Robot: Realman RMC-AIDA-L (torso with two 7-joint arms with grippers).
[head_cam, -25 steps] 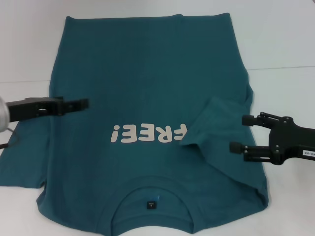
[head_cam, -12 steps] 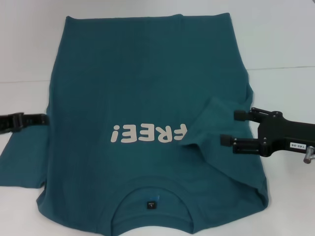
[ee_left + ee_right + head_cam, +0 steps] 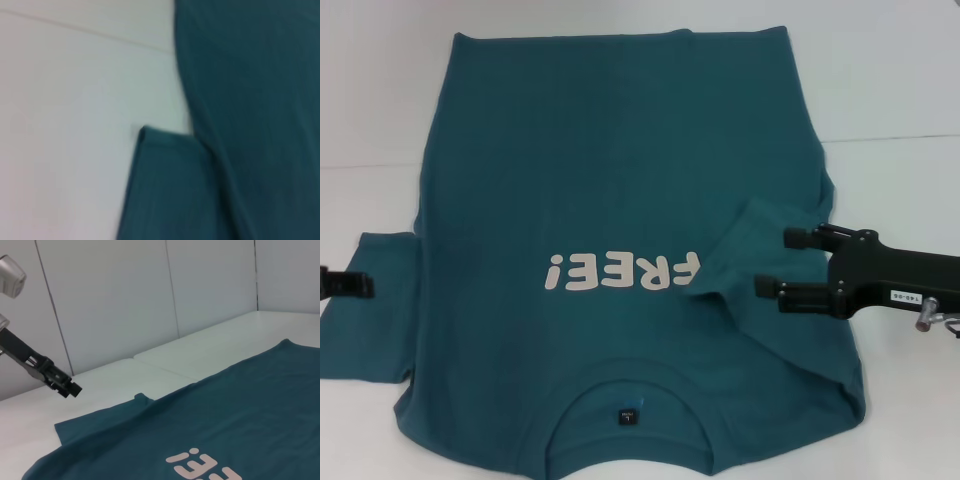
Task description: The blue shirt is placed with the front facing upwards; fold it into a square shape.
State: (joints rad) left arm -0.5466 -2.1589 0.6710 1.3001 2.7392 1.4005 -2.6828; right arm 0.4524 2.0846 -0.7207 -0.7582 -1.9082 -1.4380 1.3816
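The blue shirt point(image 3: 620, 160) lies front up on the white table point(image 3: 900, 90), with its collar point(image 3: 630, 385) nearest me and the pale "FREE!" lettering point(image 3: 622, 271) across the chest. One sleeve point(image 3: 755, 245) is folded inward over the chest on the right. My right gripper point(image 3: 776, 262) is open just above that folded sleeve, and I see no cloth between its fingers. The other sleeve point(image 3: 370, 320) lies flat on the left. My left gripper point(image 3: 365, 285) sits at the far left edge over that sleeve, and also shows in the right wrist view as the left gripper point(image 3: 75, 389) above the table.
The shirt's hem point(image 3: 620, 38) reaches toward the table's far side. Bare white table point(image 3: 75, 100) lies beside the flat sleeve point(image 3: 170, 190). A seam in the table point(image 3: 890, 138) runs across on the right. Pale wall panels point(image 3: 125, 295) stand behind the table.
My left arm has pulled back to the left, off the shirt's body to the frame edge. My right gripper has moved left, over the folded sleeve. The shirt has not shifted.
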